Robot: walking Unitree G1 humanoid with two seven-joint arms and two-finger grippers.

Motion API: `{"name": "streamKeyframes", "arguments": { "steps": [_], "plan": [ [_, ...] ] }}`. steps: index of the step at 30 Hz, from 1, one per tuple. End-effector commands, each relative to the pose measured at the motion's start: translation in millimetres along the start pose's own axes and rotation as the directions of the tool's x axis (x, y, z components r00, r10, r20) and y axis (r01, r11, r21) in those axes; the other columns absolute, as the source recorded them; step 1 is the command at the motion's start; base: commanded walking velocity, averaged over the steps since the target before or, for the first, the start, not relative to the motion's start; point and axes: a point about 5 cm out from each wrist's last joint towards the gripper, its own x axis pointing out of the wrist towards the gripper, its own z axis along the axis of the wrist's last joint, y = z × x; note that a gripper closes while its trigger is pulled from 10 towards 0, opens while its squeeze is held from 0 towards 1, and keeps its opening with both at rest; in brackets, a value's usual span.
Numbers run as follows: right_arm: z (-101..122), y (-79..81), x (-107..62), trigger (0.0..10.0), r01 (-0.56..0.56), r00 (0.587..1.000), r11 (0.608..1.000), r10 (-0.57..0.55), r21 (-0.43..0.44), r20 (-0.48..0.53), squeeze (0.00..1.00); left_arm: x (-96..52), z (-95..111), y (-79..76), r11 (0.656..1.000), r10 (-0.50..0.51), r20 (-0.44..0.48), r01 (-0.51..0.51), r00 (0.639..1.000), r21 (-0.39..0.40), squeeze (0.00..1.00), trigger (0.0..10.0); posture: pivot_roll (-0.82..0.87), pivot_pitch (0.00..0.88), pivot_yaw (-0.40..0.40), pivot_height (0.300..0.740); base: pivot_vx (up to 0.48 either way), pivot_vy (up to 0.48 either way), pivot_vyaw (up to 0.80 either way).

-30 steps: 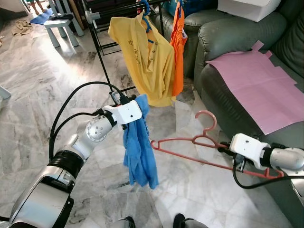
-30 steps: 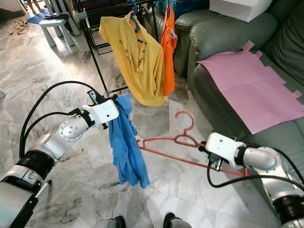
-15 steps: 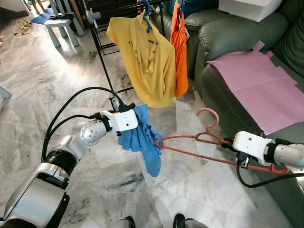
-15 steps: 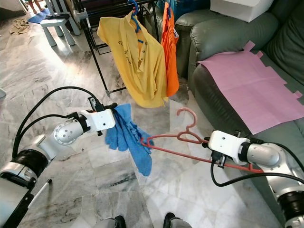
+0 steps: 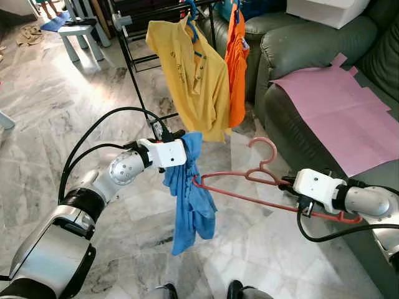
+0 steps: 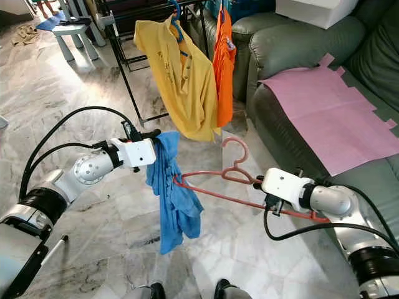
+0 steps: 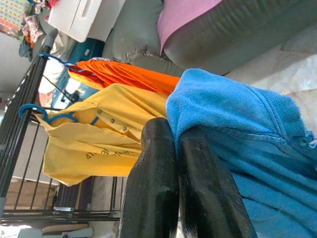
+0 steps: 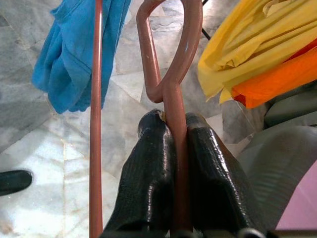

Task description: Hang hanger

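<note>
My right gripper [image 8: 174, 141] is shut on the shoulder bar of a red-brown plastic hanger [image 5: 249, 177], beside the neck, held level above the floor with its hook up. The hanger's far tip [image 5: 198, 182] pokes into a blue shirt [image 5: 190, 202] that hangs limp from my left gripper [image 7: 177, 148], which is shut on the shirt's top edge. Behind them a black clothes rack [image 5: 134, 68] carries a yellow polo shirt [image 5: 193, 78] on a blue hanger and an orange garment [image 5: 235, 62].
A dark green leather sofa [image 5: 299, 75] with a pink sheet [image 5: 336, 112] on its seat runs along the right. A white box [image 5: 327, 11] sits on its back. A small grey stool [image 5: 78, 34] stands far left. The floor is marble tile [image 5: 56, 124].
The left gripper turned a little, and the blue shirt hangs long again instead of bunched. The hanger moved left and its tip went into the shirt.
</note>
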Motion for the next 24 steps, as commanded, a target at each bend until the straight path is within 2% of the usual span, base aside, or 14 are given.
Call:
{"name": "streamKeyframes", "arguments": {
  "steps": [1, 8, 17, 24],
  "plan": [
    [3, 1.2, 3.5, 10.0, -0.005, 1.0, 1.0, 0.005, -0.011, 0.002, 0.0, 0.5, 2, 7.6, 1.0, 0.013, 0.011, -0.013, 1.0, 0.01, 0.0, 10.0, -0.1, 0.171, 0.051, 0.74, 0.0, 0.0, 0.0],
    [9, -2.5, 2.6, 10.0, 0.021, 1.0, 1.0, -0.021, 0.006, 0.023, 0.0, -4.4, -14, 0.1, 1.0, -0.008, -0.098, 0.01, 0.995, 0.018, 0.0, 10.0, -0.1, 0.168, 0.055, 0.74, 0.0, 0.0, 0.0],
    [12, -3.4, 8.9, 10.0, 0.074, 0.997, 0.997, -0.075, 0.026, 0.036, 0.0, 1.2, -4, -9.6, 0.998, -0.055, -0.04, 0.054, 0.998, -0.007, 0.0, 10.0, -0.11, 0.169, 0.049, 0.74, 0.0, 0.0, 0.0],
    [11, -0.1, 13.6, 10.0, 0.063, 0.997, 0.998, -0.064, 0.032, 0.034, 0.0, 3.3, 6, -6.7, 0.997, -0.078, 0.023, 0.078, 0.997, -0.005, 0.0, 10.0, -0.1, 0.168, 0.048, 0.74, 0.0, 0.0, 0.0]
  ]
}}
